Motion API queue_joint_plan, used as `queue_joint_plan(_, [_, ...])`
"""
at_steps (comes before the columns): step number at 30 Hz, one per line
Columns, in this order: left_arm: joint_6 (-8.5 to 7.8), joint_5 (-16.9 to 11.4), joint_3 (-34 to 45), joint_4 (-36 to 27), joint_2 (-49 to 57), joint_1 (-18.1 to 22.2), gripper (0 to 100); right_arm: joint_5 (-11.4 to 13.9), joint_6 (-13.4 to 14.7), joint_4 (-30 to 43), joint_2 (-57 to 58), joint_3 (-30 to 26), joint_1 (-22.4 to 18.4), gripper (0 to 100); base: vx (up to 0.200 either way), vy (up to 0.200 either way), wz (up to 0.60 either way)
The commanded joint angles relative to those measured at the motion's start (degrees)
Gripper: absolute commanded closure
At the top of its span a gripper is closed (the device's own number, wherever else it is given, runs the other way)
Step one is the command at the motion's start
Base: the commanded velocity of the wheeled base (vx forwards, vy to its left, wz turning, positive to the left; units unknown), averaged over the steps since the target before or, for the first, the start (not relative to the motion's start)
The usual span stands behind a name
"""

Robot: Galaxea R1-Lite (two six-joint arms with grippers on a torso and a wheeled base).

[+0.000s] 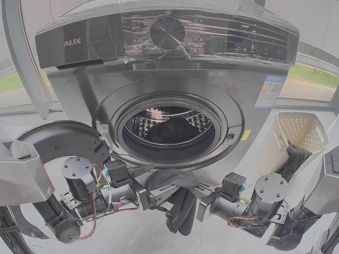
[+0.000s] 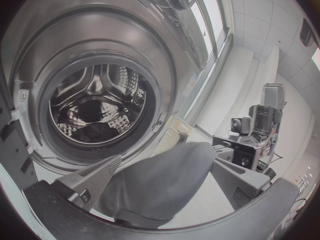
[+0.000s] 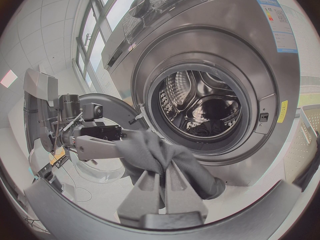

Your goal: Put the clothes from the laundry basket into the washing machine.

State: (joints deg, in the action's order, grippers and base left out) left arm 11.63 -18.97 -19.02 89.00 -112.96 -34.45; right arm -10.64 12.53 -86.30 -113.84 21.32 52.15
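A dark garment [image 1: 180, 209] hangs between the two arms just in front of the washing machine [image 1: 88, 85] and a little below its round opening. It is held there, I judge, so that it can go up over the lip and into the drum [image 3: 186, 87]. The right tool [image 3: 163, 166] has its fingers pressed together on a fold of the cloth and carries the weight. The rest sags from that pinch toward the floor in front of the machine. The left tool [image 2: 166, 164] stands with its jaws wide apart. The cloth bunches in the gap and lies over one finger, and the ribbed pad [image 2: 115, 164] of the other finger shows bare beside it. It therefore looks like a support that keeps the bundle gathered, not a grip. The door [image 1: 60, 138] is swung fully open to the machine's side, behind the left arm, so the opening is clear. Some dark clothing [image 1: 171, 131] lies low in the drum, so part of the load is in. The laundry basket [image 1: 300, 127] stands upright on the floor beside the machine, on the side away from the door, with its mouth facing up, probably for easy reach. Another dark garment [image 1: 295, 159] hangs over its near rim and is not yet moved. The hanging tail of the held garment could catch on the opening's rim if the lift is too low.
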Motion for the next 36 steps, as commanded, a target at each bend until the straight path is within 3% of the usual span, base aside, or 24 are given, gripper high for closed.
queue_joint_plan(1, [-0.03,0.6,0.6,0.0,-0.9,2.5,0,0.0,0.1,0.0,1.2,-0.3,0.0,100,0.000,0.000,0.00])
queue_joint_plan(5, [-0.12,0.2,1.7,0.0,-2.3,4.8,0,0.0,0.2,0.0,2.4,-0.3,-0.1,100,0.000,0.000,0.00])
queue_joint_plan(15, [-0.73,0.5,2.1,0.1,-7.1,5.4,0,0.3,0.7,0.0,4.6,-1.4,-0.1,100,0.000,0.000,0.00])
queue_joint_plan(21, [-0.91,0.5,1.6,0.1,-9.9,6.8,0,1.9,1.1,-0.1,7.3,-3.5,-0.4,100,0.000,0.000,0.00])
queue_joint_plan(23, [-1.17,0.6,1.6,0.1,-10.4,7.0,0,1.9,1.2,0.0,7.6,-3.7,-0.4,100,0.000,0.000,0.00])
queue_joint_plan(26, [-3.81,0.3,1.6,0.1,-12.3,8.8,0,2.2,1.2,0.0,8.4,-4.0,-0.6,100,0.000,0.000,0.00])
queue_joint_plan(28, [-4.51,0.2,1.7,0.2,-13.3,9.3,0,2.7,1.2,0.0,8.5,-4.0,-0.6,100,0.000,0.000,0.00])
queue_joint_plan(36, [-4.51,0.1,1.1,0.2,-15.0,9.2,0,3.0,1.2,-0.1,8.4,-4.0,-0.2,100,0.000,0.000,0.00])
